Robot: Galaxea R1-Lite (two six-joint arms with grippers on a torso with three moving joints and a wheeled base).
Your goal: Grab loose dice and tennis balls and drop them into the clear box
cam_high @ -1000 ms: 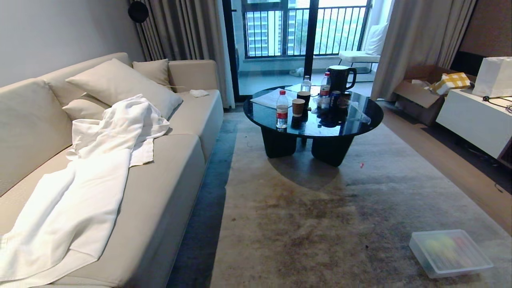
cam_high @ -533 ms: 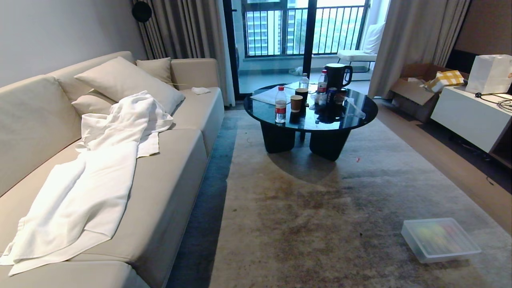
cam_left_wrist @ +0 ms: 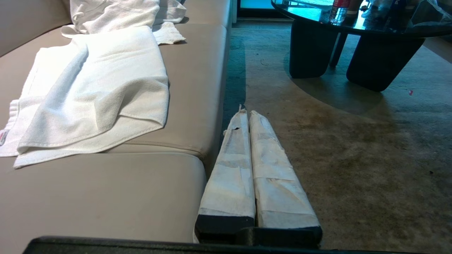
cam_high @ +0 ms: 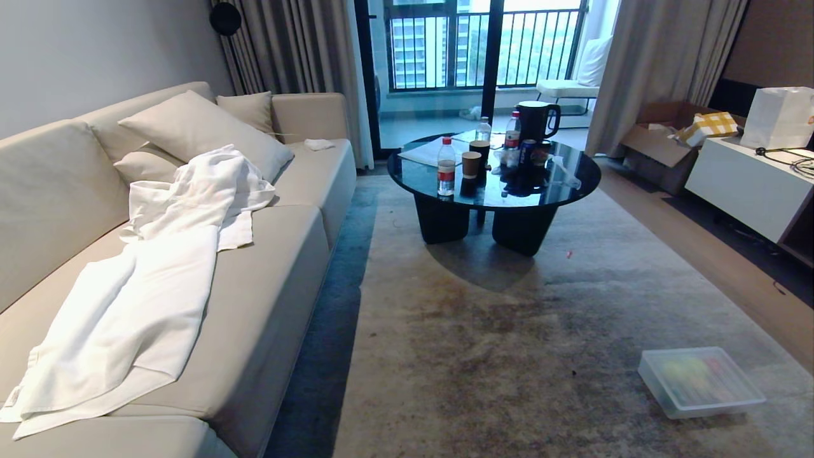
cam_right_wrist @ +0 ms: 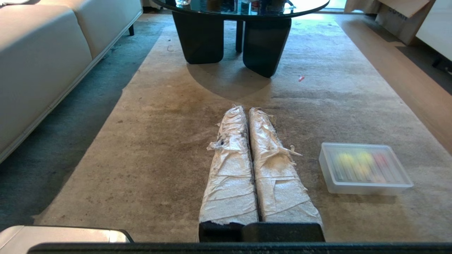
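Two grippers were visible only in their own wrist views; neither arm showed in the head view. Left gripper (cam_left_wrist: 246,113) was held high, pointing steeply down, beside the front edge of the beige sofa (cam_high: 267,280), its two white-wrapped fingers (cam_left_wrist: 231,165) pressed together along their length, holding nothing. Right gripper (cam_right_wrist: 246,109) was likewise pointing steeply down above the rug (cam_high: 509,356), fingers (cam_right_wrist: 277,169) closed against each other and empty.

Clear box (cam_high: 661,397) sat on the rug at the robot's right front, well apart from the round black coffee table (cam_high: 572,184). In the right wrist view the box (cam_right_wrist: 326,165) lay just beside the closed fingers, not touching them. Its ribbed lid (cam_right_wrist: 367,165) was in place on top. Blurred colours showed through the lid: two yellow-green patches and a reddish one; which were tennis balls and which dice could not be told.

White towel (cam_high: 159,280) was draped over the sofa seat, running up toward the cushions (cam_high: 191,127). Table carried water bottles (cam_high: 446,168), paper cups (cam_high: 471,166) and a dark jug (cam_high: 535,121). Small red speck (cam_high: 568,254) lay on the rug near the table's base.
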